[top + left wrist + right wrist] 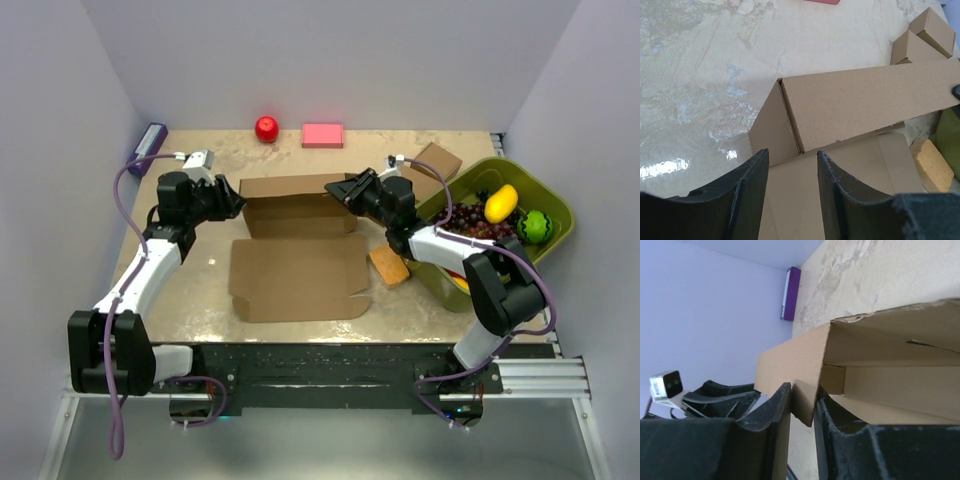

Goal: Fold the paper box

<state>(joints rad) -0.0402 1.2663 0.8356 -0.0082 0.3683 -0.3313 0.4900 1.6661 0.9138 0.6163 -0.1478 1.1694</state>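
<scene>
Mid-fold, and the paper box point(300, 285) sits in the middle of the bench point(190, 290). Its flat panel spreads toward the near edge, and a raised trough of walls stands along the far side of that panel. The trough's long axis runs left to right, parallel to the bench's far edge, with a tool at each end.

The right tool point(802, 387) is at the right end. Its fingers point(780, 410) sit astride the upright end wall and press on both faces, so I'd call it clamped on the cardboard (the wrist view shows no gap on either side).

The left tool point(792, 152) is at the left end, jaws apart. The box's left end wall and corner lie just ahead of its tips, and I can't make out any grip there.

So the box lies inward of both tools: to the right of the left one and to the left of the right one. Each arm is nearer its own end. My read is that the coming move turns on those end walls, which need to swing inward across the long axis, the right one first since it's already in hand.

Near the bench's right edge, a yellow sponge point(389, 265) lies just beside the flat panel. The small boxes point(432, 165) and the green bin point(545, 205) sit beyond it.
</scene>
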